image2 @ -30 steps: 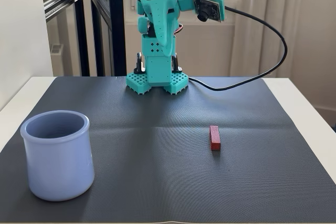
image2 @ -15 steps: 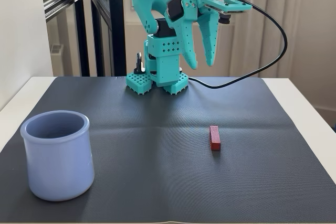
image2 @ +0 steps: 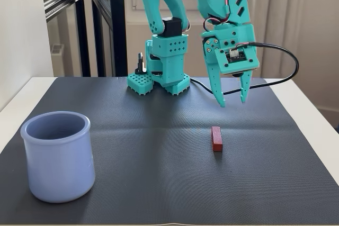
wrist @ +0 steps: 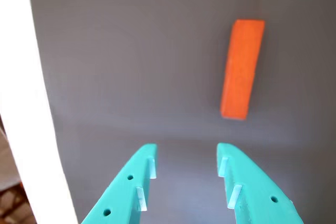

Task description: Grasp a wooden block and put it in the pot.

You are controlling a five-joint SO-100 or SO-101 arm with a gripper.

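I see my turquoise two-finger pincer [image2: 232, 102] hanging above the dark ribbed mat [image2: 159, 146], its tips pointing down, spread apart with nothing between them. In the wrist view the same pincer [wrist: 187, 153] enters from the bottom edge, both fingers parted over bare mat.

The small, narrow, dark red-brown wooden block [image2: 216, 138] lies flat on the mat, just below and in front of the pincer tips in the fixed view, clear of both fingers. In the wrist view that block [wrist: 242, 68] looks orange and sits ahead of the tips, a little to the right of the gap, lengthwise along my line of reach.

The large, rounded, lavender-blue pot [image2: 58, 156] stands upright, well apart from the pincer, far to its left and nearer the camera in the fixed view. A black cable [image2: 280, 64] loops out to the right of the pincer.
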